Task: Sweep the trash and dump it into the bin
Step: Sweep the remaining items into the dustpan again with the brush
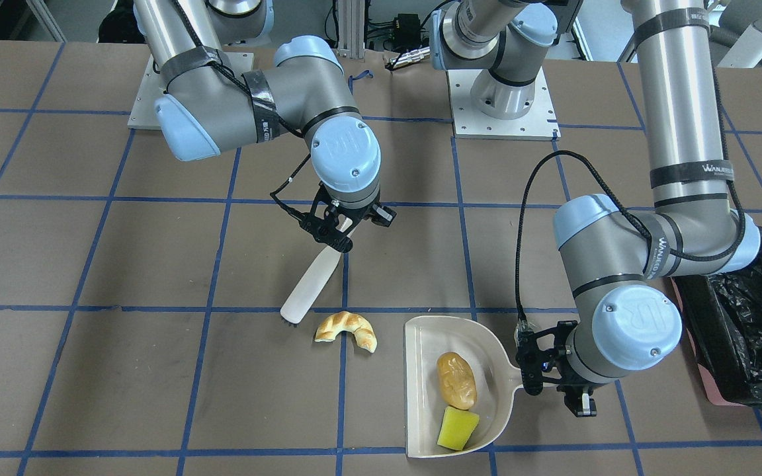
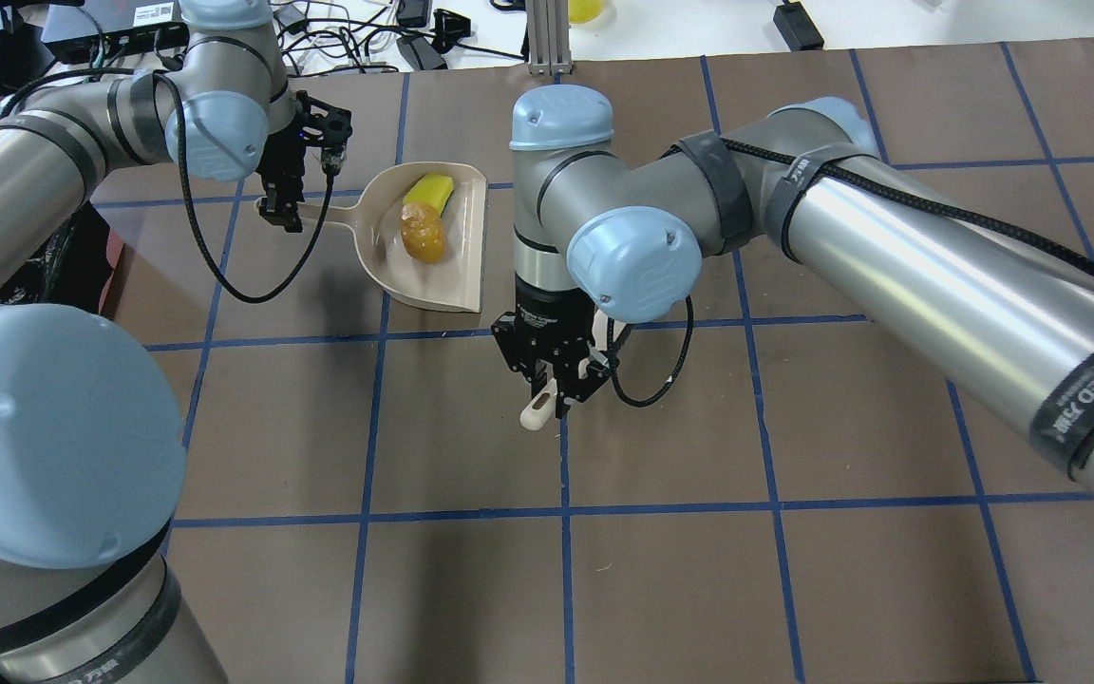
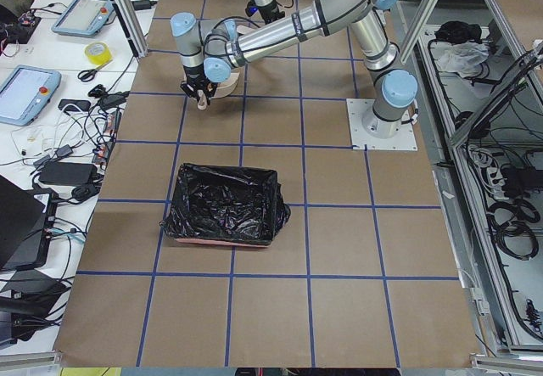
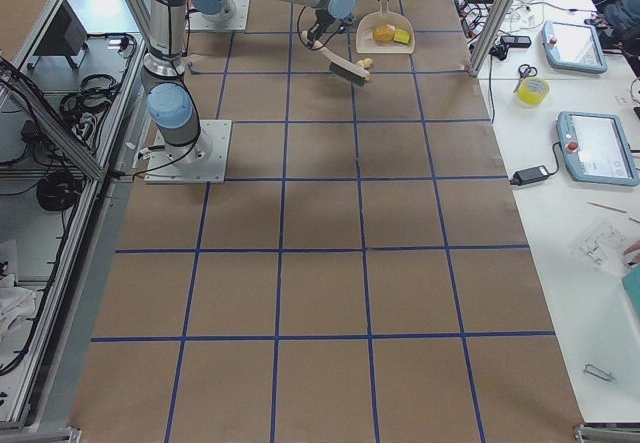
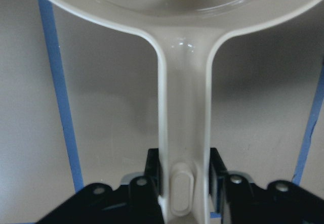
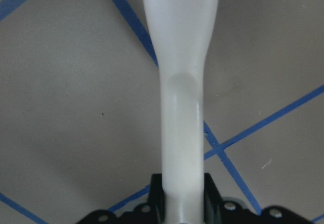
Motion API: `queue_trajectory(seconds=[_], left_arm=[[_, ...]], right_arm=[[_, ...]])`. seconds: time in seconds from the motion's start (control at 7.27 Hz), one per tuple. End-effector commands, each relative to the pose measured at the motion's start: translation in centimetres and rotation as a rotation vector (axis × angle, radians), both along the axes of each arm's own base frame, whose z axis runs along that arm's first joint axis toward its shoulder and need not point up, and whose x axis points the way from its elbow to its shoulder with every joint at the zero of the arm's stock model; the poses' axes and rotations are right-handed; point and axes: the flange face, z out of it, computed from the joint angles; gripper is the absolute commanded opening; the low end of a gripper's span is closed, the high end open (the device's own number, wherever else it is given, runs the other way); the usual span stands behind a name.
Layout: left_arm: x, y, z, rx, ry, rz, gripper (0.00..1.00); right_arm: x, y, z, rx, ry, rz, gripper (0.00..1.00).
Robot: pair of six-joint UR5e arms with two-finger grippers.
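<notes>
The croissant (image 1: 346, 330) lies on the table (image 1: 156, 370), in front of the open mouth of the beige dustpan (image 1: 421, 370) and apart from it. The potato-shaped lump (image 1: 456, 380) and the yellow wedge (image 1: 458, 428) sit inside the dustpan, touching one another, the wedge near a side wall. The white brush (image 1: 311, 284) slants down to the table, its bristle end just beside the croissant on the side away from the dustpan. The right hand (image 1: 335, 235) is clamped on the brush's handle, as the right wrist view shows. The left hand (image 1: 532, 380) grips the end of the dustpan's handle, fingers (image 5: 217, 171) pressed to both of its sides. The bin (image 1: 705, 383), pink-sided with a crinkled black bag, stands on the table beyond the left arm, apart from the dustpan.
</notes>
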Motion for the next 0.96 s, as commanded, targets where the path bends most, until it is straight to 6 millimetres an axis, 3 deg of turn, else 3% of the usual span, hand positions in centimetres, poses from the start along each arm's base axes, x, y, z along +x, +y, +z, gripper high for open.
queue_trajectory(seconds=[0.0,0.28,0.41,0.83], left_arm=[[0.0,0.0,0.0,-0.001,-0.003,0.001,0.08],[0.0,0.0,-0.1,0.002,-0.002,0.001,0.08],[0.0,0.0,-0.1,0.001,-0.003,0.001,0.08],[-0.1,0.1,-0.2,0.003,0.002,0.003,0.08]], right_arm=[[0.8,-1.2,-2.9,-0.016,-0.046,0.128,0.0],[2.0,-3.6,-2.4,-0.064,-0.076,0.172,0.0],[3.7,-5.0,-1.4,-0.096,-0.107,0.202,0.0],[7.1,-6.9,-2.6,-0.141,-0.155,0.266,0.0]])
